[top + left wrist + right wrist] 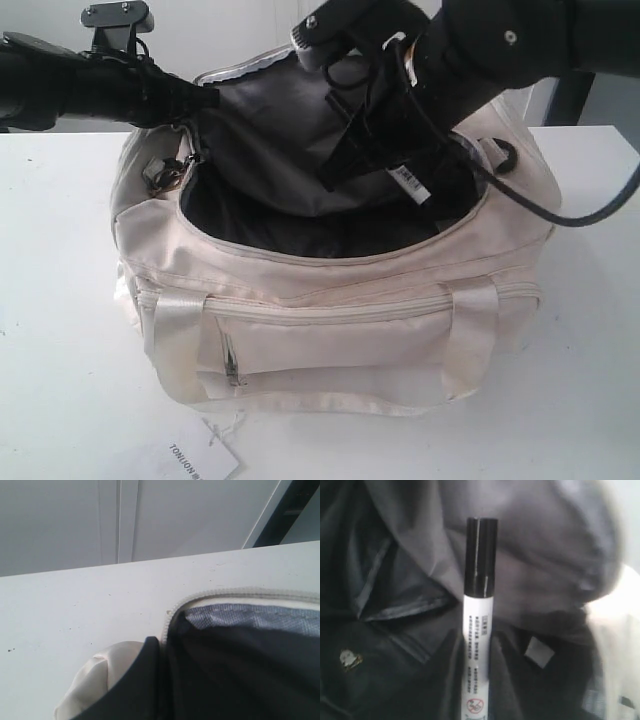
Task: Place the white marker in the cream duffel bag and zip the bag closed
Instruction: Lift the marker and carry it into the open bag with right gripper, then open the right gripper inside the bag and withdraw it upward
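The cream duffel bag stands on the white table with its curved flap lifted and the dark lining showing. My left gripper is shut on the flap's zip edge at the bag's back left; one dark finger presses against it. My right gripper reaches down into the bag's mouth. It is shut on the white marker, whose black cap points at the grey lining. In the exterior view the marker's white body shows below the gripper.
A white printed paper tag lies on the table in front of the bag. A black cable loops from the right arm past the bag's right end. A metal ring hangs at the left of the opening.
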